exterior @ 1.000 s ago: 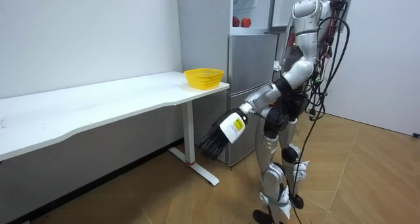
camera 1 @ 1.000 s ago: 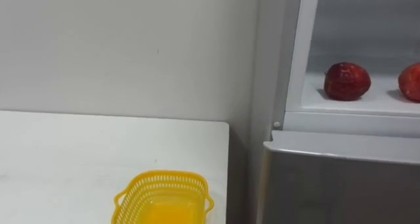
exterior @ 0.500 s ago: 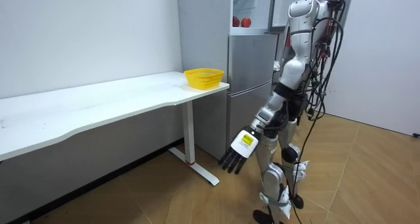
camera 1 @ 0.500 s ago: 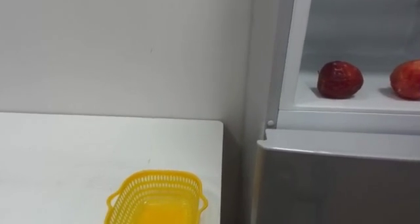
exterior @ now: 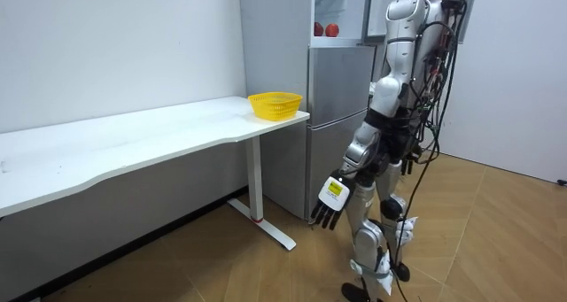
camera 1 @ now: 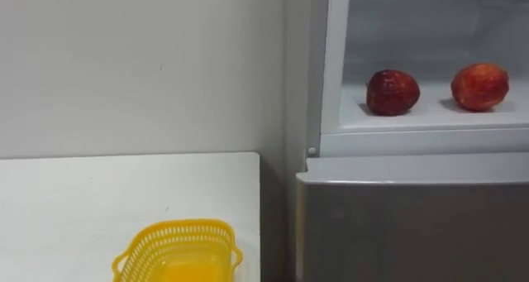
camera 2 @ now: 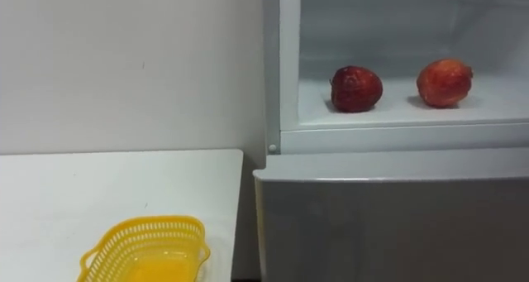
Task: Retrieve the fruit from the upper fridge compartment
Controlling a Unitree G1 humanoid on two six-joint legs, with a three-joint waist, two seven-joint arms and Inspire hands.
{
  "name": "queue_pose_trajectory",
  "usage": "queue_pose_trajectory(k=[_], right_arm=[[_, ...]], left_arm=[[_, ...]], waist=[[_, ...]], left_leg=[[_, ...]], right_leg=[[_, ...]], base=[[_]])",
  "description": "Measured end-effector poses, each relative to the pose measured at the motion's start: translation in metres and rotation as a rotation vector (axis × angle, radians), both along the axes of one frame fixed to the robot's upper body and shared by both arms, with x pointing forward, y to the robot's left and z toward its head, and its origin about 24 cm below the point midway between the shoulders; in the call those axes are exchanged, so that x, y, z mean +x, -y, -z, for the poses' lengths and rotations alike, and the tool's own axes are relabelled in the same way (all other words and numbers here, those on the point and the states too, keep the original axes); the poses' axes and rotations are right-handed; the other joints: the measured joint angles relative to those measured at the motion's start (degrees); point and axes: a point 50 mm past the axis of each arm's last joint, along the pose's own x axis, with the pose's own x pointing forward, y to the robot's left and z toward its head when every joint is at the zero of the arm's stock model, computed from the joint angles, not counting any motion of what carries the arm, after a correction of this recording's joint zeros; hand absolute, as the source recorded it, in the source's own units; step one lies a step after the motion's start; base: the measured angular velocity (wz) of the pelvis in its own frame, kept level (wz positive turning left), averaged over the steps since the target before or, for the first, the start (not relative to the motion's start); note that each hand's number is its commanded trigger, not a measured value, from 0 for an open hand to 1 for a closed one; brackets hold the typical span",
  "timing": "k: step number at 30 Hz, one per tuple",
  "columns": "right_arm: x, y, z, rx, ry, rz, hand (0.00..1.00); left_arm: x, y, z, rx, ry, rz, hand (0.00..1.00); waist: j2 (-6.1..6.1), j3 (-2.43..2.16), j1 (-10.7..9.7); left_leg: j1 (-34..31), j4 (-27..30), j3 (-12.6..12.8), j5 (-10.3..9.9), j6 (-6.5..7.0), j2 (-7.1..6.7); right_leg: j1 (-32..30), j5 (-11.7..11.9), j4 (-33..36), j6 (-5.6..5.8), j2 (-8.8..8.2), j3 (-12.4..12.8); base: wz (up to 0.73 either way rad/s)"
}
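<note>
Dark red fruit [camera 1: 393, 92] and lighter red fruit [camera 1: 479, 86] sit apart on the upper fridge shelf [camera 1: 430, 119], door open. Left hand [exterior: 330, 201] hangs at the thigh, fingers slack, empty; its tag's print is unreadable. Yellow basket [camera 1: 176, 250] sits on the table [camera 1: 74, 199].

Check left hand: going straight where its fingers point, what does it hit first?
The left hand hangs open by the robot's leg, fingers pointing down. It would probably meet the brown wooden floor first; nothing shows between, though depth is unclear.
</note>
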Motion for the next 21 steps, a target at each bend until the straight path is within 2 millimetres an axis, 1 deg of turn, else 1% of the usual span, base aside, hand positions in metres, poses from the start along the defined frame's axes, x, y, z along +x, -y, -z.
queue_pose_trajectory(k=[3, 6, 9, 11, 12, 14, 15, 17, 18, 20, 21], right_arm=[[0.001, 0.000, 0.000, -0.023, 0.019, 0.044, 0.00], [0.003, 0.000, 0.000, -0.039, 0.060, 0.134, 0.00], [0.009, 0.000, -0.001, -0.053, 0.137, 0.266, 0.00], [0.020, -0.001, -0.002, -0.066, 0.221, 0.330, 0.00], [0.024, -0.002, -0.003, -0.070, 0.245, 0.337, 0.00], [0.040, -0.005, -0.008, -0.090, 0.347, 0.346, 0.00], [0.044, -0.005, -0.009, -0.092, 0.379, 0.345, 0.00], [0.055, -0.006, -0.015, -0.104, 0.457, 0.339, 0.00], [0.063, -0.006, -0.019, -0.113, 0.506, 0.337, 0.00], [0.079, -0.006, -0.028, -0.132, 0.606, 0.338, 0.00], [0.082, -0.007, -0.030, -0.137, 0.630, 0.337, 0.00]], left_arm=[[0.001, -0.001, 0.000, -0.002, 0.001, 0.001, 0.00], [0.002, -0.002, 0.000, -0.001, 0.001, 0.004, 0.00], [0.004, -0.002, -0.001, 0.003, 0.004, 0.021, 0.00], [0.005, -0.002, -0.001, 0.009, 0.016, 0.034, 0.00], [0.006, -0.002, -0.001, 0.017, 0.018, 0.044, 0.00], [0.009, -0.002, -0.002, 0.046, 0.032, 0.074, 0.00], [0.011, -0.002, -0.002, 0.055, 0.039, 0.080, 0.00], [0.014, -0.001, -0.003, 0.073, 0.059, 0.086, 0.00], [0.016, 0.000, -0.003, 0.084, 0.070, 0.102, 0.00], [0.020, 0.001, -0.004, 0.108, 0.093, 0.113, 0.00], [0.021, 0.002, -0.004, 0.111, 0.101, 0.112, 0.00]], waist=[[-0.20, -0.01, -0.31], [-0.41, 0.03, -1.08], [-0.41, 0.15, -1.08], [-0.40, 0.18, -1.12], [-0.40, 0.18, -1.14], [-0.57, 0.11, -1.72], [-0.63, 0.14, -1.72], [-0.68, 0.12, -1.74], [-0.67, 0.09, -1.89], [-0.52, -0.02, -2.78], [-0.39, -0.10, -2.93]], left_leg=[[-0.02, 0.01, 0.01, 0.00, 0.00, -0.05], [-0.05, 0.01, 0.02, 0.00, 0.00, -0.06], [-0.02, 0.02, 0.44, 0.00, 0.00, -0.01], [-0.09, 0.02, 1.19, 0.00, 0.00, 0.05], [-0.10, 0.03, 1.32, 0.00, 0.00, 0.05], [-0.87, 0.08, 1.38, 0.00, 0.00, 0.04], [-1.07, 0.08, 1.42, 0.00, 0.00, 0.04], [-1.47, 0.08, 1.56, 0.00, 0.00, 0.04], [-1.75, 0.09, 1.74, 0.01, 0.00, 0.04], [-1.79, 0.10, 1.76, 0.01, 0.00, 0.04], [-1.76, 0.11, 1.81, 0.01, 0.00, 0.05]], right_leg=[[0.00, -0.04, -0.19, 0.06, -0.02, 0.15], [0.01, -0.05, -0.25, 0.07, 0.00, 0.16], [-0.17, -0.04, -0.24, 0.06, 0.07, 0.53], [-0.64, -0.04, -0.18, 0.06, 0.11, 0.84], [-0.83, -0.04, -0.18, 0.06, 0.11, 0.95], [-1.73, -0.02, -0.01, 0.05, 0.10, 1.12], [-2.04, -0.02, 0.10, 0.05, 0.11, 1.22], [-2.88, -0.01, 0.79, 0.06, 0.10, 1.74], [-3.27, -0.01, 0.84, 0.05, 0.12, 2.12], [-3.33, 0.00, 0.86, 0.05, 0.12, 1.94], [-3.30, 0.01, 0.84, 0.04, 0.13, 1.94]], base=[[0.00], [0.00], [-0.07], [-0.14], [-0.11], [-0.02], [0.00], [-0.08], [-0.09], [-0.03], [0.00]])
